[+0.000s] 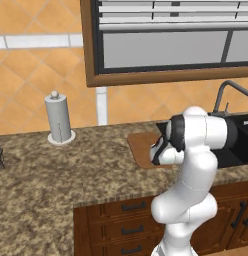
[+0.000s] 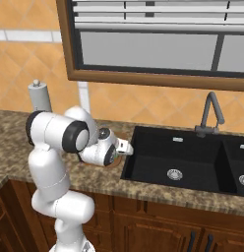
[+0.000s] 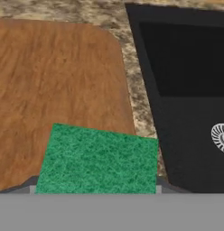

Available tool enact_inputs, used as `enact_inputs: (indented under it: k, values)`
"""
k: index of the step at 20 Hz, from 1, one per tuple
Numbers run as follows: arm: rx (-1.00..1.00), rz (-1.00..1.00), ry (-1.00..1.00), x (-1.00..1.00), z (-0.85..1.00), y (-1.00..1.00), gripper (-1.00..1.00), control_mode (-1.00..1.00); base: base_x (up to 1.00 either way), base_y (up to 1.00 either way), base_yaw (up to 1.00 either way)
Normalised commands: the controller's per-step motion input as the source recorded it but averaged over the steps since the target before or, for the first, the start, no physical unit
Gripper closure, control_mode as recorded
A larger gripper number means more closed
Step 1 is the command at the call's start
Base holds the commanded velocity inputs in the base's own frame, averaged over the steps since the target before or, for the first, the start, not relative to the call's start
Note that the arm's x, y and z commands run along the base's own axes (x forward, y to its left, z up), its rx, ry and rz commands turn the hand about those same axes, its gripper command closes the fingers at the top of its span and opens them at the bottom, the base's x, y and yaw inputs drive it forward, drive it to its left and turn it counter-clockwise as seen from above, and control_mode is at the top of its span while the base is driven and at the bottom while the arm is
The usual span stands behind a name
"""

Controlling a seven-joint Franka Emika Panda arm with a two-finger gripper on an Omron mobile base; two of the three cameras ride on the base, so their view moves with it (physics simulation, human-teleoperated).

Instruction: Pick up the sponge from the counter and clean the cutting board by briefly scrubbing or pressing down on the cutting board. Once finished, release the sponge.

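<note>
Standing in the left part of the left base view, on the speckled brown-and-tan granite surface [image 1: 41, 170]: a grey paper-towel roll on a round upright holder [image 1: 59, 120], near the orange tiled wall. Lying further right on that surface, just beside the black sink basin [image 2: 188, 160]: the flat reddish-brown wooden cutting board with rounded corners [image 1: 142, 149], its right part hidden behind the white arm. Reaching over that board in the same view: the wrist end of the arm, with the hand [image 1: 155, 154] tucked under it and hard to make out.

Showing in the right base view, again from left to right: the paper-towel roll behind the arm's shoulder, the hand [image 2: 125, 146] stretching out low above the board's edge [image 2: 114, 158] beside the sink rim, then the dark curved faucet [image 2: 210, 114] at the back of the basin.

Sitting in the hand view at lower centre: the small rectangular green-topped sponge [image 3: 98, 159], directly at the hand's tips, overlapping the board's [image 3: 50, 90] right edge and a strip of granite [image 3: 136, 97] beside the sink [image 3: 190, 90]. Seeming to be gripping the sponge, though the fingers themselves are hidden, so cannot tell for sure how wide the hand is.
</note>
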Motion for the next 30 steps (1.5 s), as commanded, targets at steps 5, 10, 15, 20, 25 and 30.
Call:
enact_inputs:
  k: [5,10,15,20,25,30]
  values:
    - [0.04,-0.01,0.26,0.33,0.12,0.0,1.0,-1.0,0.0,0.0,0.0]
    - [0.08,-0.01,0.51,0.02,0.24,0.0,1.0,-1.0,0.0,0.0,0.0]
    - [0.07,-0.01,0.23,0.0,0.97,0.01,1.0,-1.0,0.0,0.0,0.0]
    - [0.02,0.0,0.07,-0.05,0.85,0.42,1.0,-1.0,0.0,0.0,0.0]
    - [0.0,0.0,0.0,-0.16,0.52,0.6,1.0,-1.0,0.0,0.0,0.0]
    - [0.0,0.0,0.05,-0.3,0.07,0.7,1.0,-1.0,0.0,0.0,0.0]
